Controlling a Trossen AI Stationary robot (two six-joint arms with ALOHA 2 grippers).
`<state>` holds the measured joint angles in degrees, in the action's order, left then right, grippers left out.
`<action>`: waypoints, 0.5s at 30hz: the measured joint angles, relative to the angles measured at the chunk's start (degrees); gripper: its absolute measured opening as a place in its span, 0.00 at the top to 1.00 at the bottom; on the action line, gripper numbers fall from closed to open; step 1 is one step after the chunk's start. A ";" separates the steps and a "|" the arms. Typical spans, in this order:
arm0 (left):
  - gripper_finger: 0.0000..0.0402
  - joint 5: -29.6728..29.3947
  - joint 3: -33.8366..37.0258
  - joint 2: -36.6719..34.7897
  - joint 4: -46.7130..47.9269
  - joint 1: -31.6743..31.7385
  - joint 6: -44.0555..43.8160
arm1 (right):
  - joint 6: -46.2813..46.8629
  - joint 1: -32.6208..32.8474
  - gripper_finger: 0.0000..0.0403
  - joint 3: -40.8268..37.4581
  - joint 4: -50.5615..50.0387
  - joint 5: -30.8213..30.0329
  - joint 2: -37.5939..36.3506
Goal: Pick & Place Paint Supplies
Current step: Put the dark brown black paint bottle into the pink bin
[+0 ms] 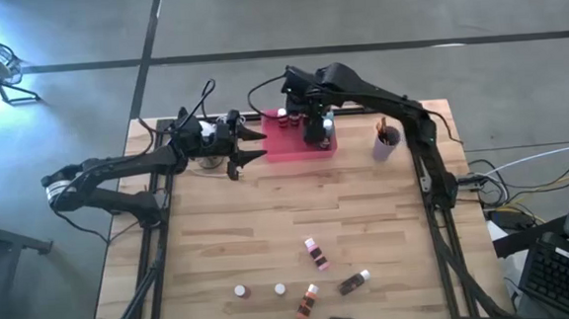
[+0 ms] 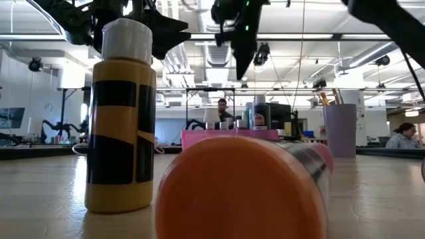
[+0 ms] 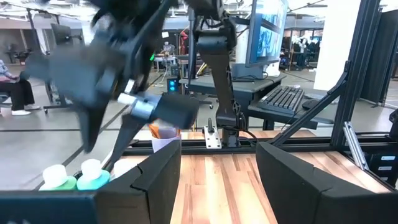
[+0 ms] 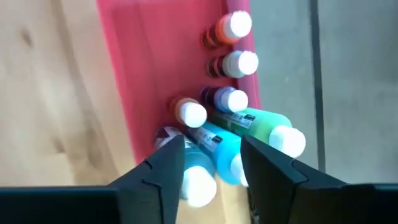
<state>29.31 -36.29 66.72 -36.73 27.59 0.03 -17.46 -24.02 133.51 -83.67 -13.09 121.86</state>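
Left arm [image 1: 117, 170]: matte black throughout, slim jointed links, a pale band at the elbow, thin black cables looping above the wrist. Left pincer [image 1: 254, 145]: two black pointed fingers, angular and wedge-shaped seen close. Right arm [image 1: 400, 108]: same black finish, bulkier rounded housing near the wrist, a small green light showing on it. Right pincer [image 4: 211, 165]: two black, flat-faced, chamfered fingers [image 4: 158, 171].

Grey concrete floor [image 1: 256, 23], ceiling strip lights [image 2: 219, 36] — desk keyboard [image 3: 283, 98]
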 joint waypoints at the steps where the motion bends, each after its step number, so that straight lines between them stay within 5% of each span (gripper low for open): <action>1: 0.47 -0.02 0.00 0.00 -0.03 0.00 0.00 | 1.25 0.64 0.63 0.00 0.01 -0.01 -0.91; 15: 0.47 0.01 0.00 0.00 -0.11 0.00 -2.01 | 10.33 13.52 0.87 -0.71 -2.94 -0.02 -8.43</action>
<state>29.32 -36.29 66.72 -36.84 27.59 -1.97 -7.13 -10.50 132.80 -86.60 -13.11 113.43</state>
